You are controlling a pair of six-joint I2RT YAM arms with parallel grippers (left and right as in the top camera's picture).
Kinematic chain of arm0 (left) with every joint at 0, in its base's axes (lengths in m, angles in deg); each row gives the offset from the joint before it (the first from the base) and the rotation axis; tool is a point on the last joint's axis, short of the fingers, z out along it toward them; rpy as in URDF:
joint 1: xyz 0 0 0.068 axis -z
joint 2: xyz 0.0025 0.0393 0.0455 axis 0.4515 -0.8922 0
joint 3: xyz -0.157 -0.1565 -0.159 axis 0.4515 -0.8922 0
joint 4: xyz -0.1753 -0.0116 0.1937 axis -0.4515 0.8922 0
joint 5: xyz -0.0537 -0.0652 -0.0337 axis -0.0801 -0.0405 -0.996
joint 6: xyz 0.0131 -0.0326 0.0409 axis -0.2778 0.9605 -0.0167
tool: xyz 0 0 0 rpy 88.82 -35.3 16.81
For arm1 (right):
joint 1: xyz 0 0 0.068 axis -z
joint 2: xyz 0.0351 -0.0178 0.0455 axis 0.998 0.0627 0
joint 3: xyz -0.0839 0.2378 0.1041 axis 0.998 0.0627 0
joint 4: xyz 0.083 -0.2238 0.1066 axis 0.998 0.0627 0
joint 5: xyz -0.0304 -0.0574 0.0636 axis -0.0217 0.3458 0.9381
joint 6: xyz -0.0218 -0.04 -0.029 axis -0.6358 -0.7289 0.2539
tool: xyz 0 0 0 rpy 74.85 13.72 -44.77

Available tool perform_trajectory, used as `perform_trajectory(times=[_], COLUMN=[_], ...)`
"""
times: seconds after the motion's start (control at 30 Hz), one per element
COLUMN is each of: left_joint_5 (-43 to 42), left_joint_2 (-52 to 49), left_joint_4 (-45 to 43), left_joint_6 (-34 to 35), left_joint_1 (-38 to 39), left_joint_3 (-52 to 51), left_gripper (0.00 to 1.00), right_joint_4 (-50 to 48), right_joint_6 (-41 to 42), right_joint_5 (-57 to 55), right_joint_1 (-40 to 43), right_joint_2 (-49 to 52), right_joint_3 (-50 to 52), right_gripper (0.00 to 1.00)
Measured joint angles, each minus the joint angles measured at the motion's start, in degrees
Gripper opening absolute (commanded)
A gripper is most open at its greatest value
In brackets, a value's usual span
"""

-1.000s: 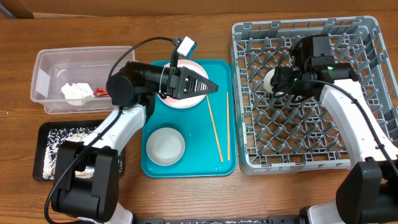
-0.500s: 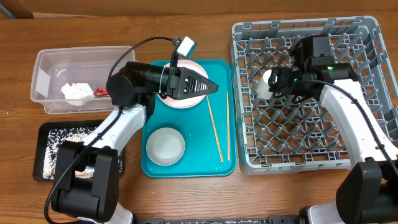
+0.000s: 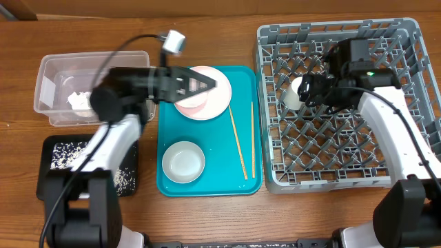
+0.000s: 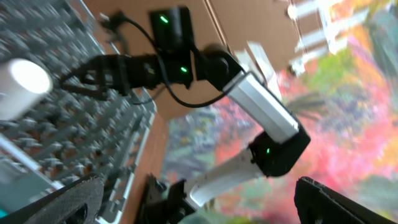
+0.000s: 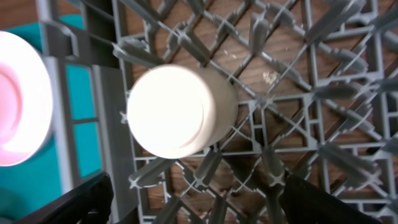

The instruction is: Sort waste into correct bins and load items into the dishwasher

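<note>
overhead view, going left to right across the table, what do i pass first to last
clear tub → pink plate → chopsticks → white cup

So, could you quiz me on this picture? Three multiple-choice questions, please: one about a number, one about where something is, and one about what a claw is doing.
1. How many chopsticks lie on the teal tray?
A one
B two
C four

2. Where is the small white cup?
A on the teal tray
B in the grey dish rack
C on top of the chopsticks

3. What state is the right gripper in?
A open, fingers spread wide
B shut on the cup
C shut on a chopstick

Answers:
1 B: the overhead view shows two thin sticks on the right side of the tray.
2 B: the cup sits among the rack's pegs in the overhead and right wrist views.
3 A: in the right wrist view the fingers stand far apart, clear of the cup.
</note>
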Motion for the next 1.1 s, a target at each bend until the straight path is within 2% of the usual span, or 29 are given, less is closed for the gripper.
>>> perform_trajectory(times=[0.3, 0.5, 0.6, 0.8, 1.1], left_joint_5=[0.0, 0.4, 1.8, 2.5, 0.0], left_joint_2=[4.1, 4.1, 4.1, 4.1, 5.0], left_joint_4=[0.1, 6.2, 11.9, 15.0, 25.8], left_joint_6=[4.1, 4.9, 4.5, 4.9, 5.1], left_joint_1=[-11.5, -18.5, -21.6, -22.9, -23.3], left_joint_3=[0.1, 2.1, 5.3, 12.6, 33.3], left_gripper=[1.00, 1.00, 1.00, 1.00, 1.00], right_joint_4=[4.6, 10.5, 10.7, 10.8, 10.9], right_joint_6=[0.0, 0.0, -0.1, 0.0, 0.0], right_joint_5=[12.5, 15.9, 16.4, 16.5, 16.6], right_joint_1=[1.0, 1.0, 1.0, 1.0, 1.0], right_joint_2=[-8.4, -11.9, -11.9, -11.9, -11.9], right_joint_3=[-8.6, -8.7, -8.7, -8.7, -8.7], right_gripper=[0.96, 1.00, 1.00, 1.00, 1.00])
